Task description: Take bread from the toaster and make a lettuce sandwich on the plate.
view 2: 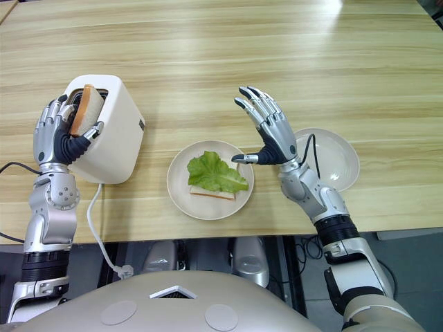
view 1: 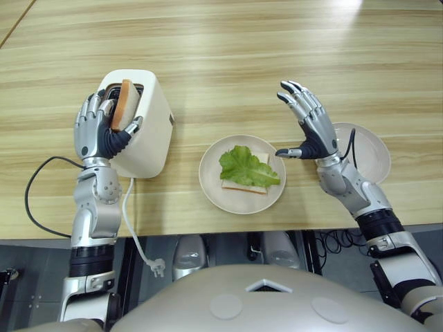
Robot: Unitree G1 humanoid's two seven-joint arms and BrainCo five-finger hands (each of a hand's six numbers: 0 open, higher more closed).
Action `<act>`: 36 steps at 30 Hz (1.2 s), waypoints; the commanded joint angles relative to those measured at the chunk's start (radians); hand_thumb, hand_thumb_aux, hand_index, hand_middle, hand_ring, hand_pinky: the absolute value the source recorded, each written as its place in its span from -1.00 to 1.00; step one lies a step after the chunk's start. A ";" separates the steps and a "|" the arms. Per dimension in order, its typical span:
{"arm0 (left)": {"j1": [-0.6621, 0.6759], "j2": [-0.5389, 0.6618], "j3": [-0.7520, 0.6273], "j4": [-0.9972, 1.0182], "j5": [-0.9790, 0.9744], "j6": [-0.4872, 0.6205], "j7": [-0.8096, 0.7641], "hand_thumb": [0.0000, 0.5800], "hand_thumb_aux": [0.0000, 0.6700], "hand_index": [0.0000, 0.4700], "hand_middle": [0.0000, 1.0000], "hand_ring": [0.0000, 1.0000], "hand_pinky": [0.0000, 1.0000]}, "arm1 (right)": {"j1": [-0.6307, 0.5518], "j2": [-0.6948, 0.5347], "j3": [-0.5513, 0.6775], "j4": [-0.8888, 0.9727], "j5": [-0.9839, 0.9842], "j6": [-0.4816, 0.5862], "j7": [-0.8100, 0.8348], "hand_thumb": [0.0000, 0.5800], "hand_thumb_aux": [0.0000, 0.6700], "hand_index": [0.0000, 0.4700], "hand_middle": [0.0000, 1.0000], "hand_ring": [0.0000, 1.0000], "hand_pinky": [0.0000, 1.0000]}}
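Lettuce, ruffled, over square bread, round plate

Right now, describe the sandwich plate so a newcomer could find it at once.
On the wooden table, right of the white toaster, sits a round cream plate. Unlike the second plate by the right hand, it carries a bread slice topped with a lettuce leaf.

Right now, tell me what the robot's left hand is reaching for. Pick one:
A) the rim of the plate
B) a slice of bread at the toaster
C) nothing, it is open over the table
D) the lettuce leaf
B: the left hand is open round a slice of bread standing at the top of the toaster, while the lettuce lies on the plate, apart from that hand.
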 commanded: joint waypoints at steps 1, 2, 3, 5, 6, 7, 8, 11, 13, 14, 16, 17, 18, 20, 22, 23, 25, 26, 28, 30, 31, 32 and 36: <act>0.006 0.016 -0.014 0.033 -0.006 0.020 -0.001 0.90 0.55 0.51 -1.00 -1.00 -1.00 | 0.011 0.004 0.005 0.006 -0.009 -0.003 0.005 -1.00 -1.00 -1.00 -1.00 -1.00 -1.00; 0.006 0.016 -0.022 0.032 -0.005 0.020 -0.002 1.00 1.00 0.96 -1.00 -1.00 -1.00 | 0.012 0.005 0.005 0.007 -0.008 -0.003 0.006 -1.00 -1.00 -1.00 -1.00 -1.00 -1.00; 0.007 0.017 -0.029 0.030 -0.005 0.019 -0.004 1.00 1.00 0.96 -1.00 -1.00 -1.00 | 0.013 0.006 0.005 0.005 -0.008 -0.002 0.007 -1.00 -1.00 -1.00 -1.00 -1.00 -1.00; 0.008 0.020 -0.037 0.034 -0.008 0.006 0.014 1.00 1.00 0.96 -1.00 -1.00 -1.00 | 0.016 0.010 0.007 0.004 -0.008 0.000 0.008 -1.00 -1.00 -1.00 -1.00 -1.00 -1.00; 0.009 0.019 -0.038 0.030 -0.009 0.000 0.025 1.00 1.00 0.96 -1.00 -1.00 -1.00 | 0.016 0.011 0.009 0.006 -0.008 0.000 0.010 -1.00 -1.00 -1.00 -1.00 -1.00 -1.00; 0.008 0.018 -0.039 0.023 -0.010 -0.007 0.038 1.00 1.00 0.96 -1.00 -1.00 -1.00 | 0.016 0.012 0.010 0.007 -0.009 -0.001 0.010 -1.00 -1.00 -1.00 -1.00 -1.00 -1.00; 0.007 0.017 -0.039 0.016 -0.012 -0.014 0.048 1.00 1.00 0.96 -1.00 -1.00 -1.00 | 0.016 0.013 0.010 0.008 -0.009 0.000 0.010 -1.00 -1.00 -1.00 -1.00 -1.00 -1.00; -0.005 0.012 -0.030 -0.017 -0.022 -0.036 0.086 1.00 1.00 0.96 -1.00 -1.00 -1.00 | 0.019 0.017 0.011 0.013 -0.012 0.002 0.008 -1.00 -1.00 -1.00 -1.00 -1.00 -1.00; -0.012 0.009 -0.016 -0.050 -0.039 -0.050 0.103 1.00 1.00 0.96 -1.00 -1.00 -1.00 | 0.017 0.020 0.012 0.018 -0.014 0.002 0.006 -1.00 -1.00 -1.00 -1.00 -1.00 -1.00; -0.015 0.009 -0.009 -0.068 -0.046 -0.057 0.113 1.00 1.00 0.96 -1.00 -1.00 -1.00 | 0.016 0.021 0.011 0.019 -0.014 0.002 0.005 -1.00 -1.00 -1.00 -1.00 -1.00 -1.00; -0.026 0.016 0.009 -0.113 -0.056 -0.074 0.127 1.00 1.00 0.96 1.00 1.00 1.00 | 0.014 0.022 0.004 0.020 -0.012 0.000 0.003 -1.00 -1.00 -1.00 -1.00 -1.00 -1.00; -0.035 0.022 0.018 -0.135 -0.061 -0.083 0.130 1.00 1.00 0.96 1.00 1.00 1.00 | 0.014 0.021 -0.001 0.018 -0.012 -0.001 0.000 -1.00 -1.00 -1.00 -1.00 -1.00 -1.00; -0.047 0.028 0.027 -0.155 -0.070 -0.098 0.135 1.00 1.00 0.96 1.00 1.00 1.00 | 0.014 0.019 -0.006 0.015 -0.011 0.000 -0.002 -1.00 -1.00 -1.00 -1.00 -1.00 -1.00; -0.074 0.040 0.042 -0.194 -0.087 -0.124 0.134 1.00 1.00 0.96 1.00 1.00 1.00 | 0.012 0.015 -0.017 0.009 -0.007 0.000 -0.007 -1.00 -1.00 -1.00 -1.00 -1.00 -1.00; -0.101 0.049 0.054 -0.239 -0.121 -0.146 0.110 1.00 1.00 0.96 1.00 1.00 1.00 | 0.008 0.011 -0.024 0.006 -0.005 0.001 -0.008 -1.00 -1.00 -1.00 -1.00 -1.00 -1.00; -0.116 0.053 0.051 -0.259 -0.144 -0.153 0.084 1.00 1.00 0.96 1.00 1.00 1.00 | 0.006 0.009 -0.028 0.004 -0.003 0.002 -0.007 -1.00 -1.00 -1.00 -1.00 -1.00 -1.00; -0.157 0.044 0.011 -0.285 -0.298 -0.174 -0.036 1.00 1.00 0.96 1.00 1.00 1.00 | 0.007 0.000 -0.041 -0.006 0.004 0.003 -0.003 -1.00 -1.00 -1.00 -1.00 -1.00 -1.00; -0.179 0.037 -0.008 -0.289 -0.370 -0.177 -0.090 1.00 1.00 0.96 1.00 1.00 1.00 | 0.009 -0.006 -0.048 -0.014 0.008 0.002 -0.001 -1.00 -1.00 -1.00 -1.00 -1.00 -1.00; -0.226 0.026 -0.049 -0.262 -0.493 -0.171 -0.198 1.00 1.00 0.96 1.00 1.00 1.00 | 0.014 -0.021 -0.065 -0.032 0.015 -0.017 -0.010 -1.00 -1.00 -1.00 -1.00 -1.00 -1.00; -0.263 0.014 -0.085 -0.226 -0.573 -0.156 -0.280 1.00 1.00 0.96 1.00 1.00 1.00 | 0.027 -0.041 -0.082 -0.071 -0.004 -0.063 -0.049 -1.00 -1.00 -1.00 -1.00 -1.00 -1.00; -0.281 0.007 -0.120 -0.197 -0.620 -0.137 -0.343 1.00 1.00 0.96 1.00 1.00 1.00 | 0.042 -0.053 -0.090 -0.104 -0.015 -0.095 -0.067 -1.00 -1.00 -1.00 -1.00 -1.00 -1.00; -0.296 0.001 -0.163 -0.161 -0.668 -0.114 -0.418 1.00 1.00 0.96 1.00 1.00 1.00 | 0.058 -0.064 -0.100 -0.138 -0.029 -0.117 -0.084 -1.00 -1.00 -1.00 -1.00 -1.00 -1.00; -0.358 -0.024 -0.289 0.025 -0.779 -0.057 -0.653 1.00 1.00 0.96 1.00 1.00 1.00 | 0.102 -0.093 -0.124 -0.222 -0.057 -0.164 -0.100 -1.00 -1.00 -1.00 -1.00 -1.00 -1.00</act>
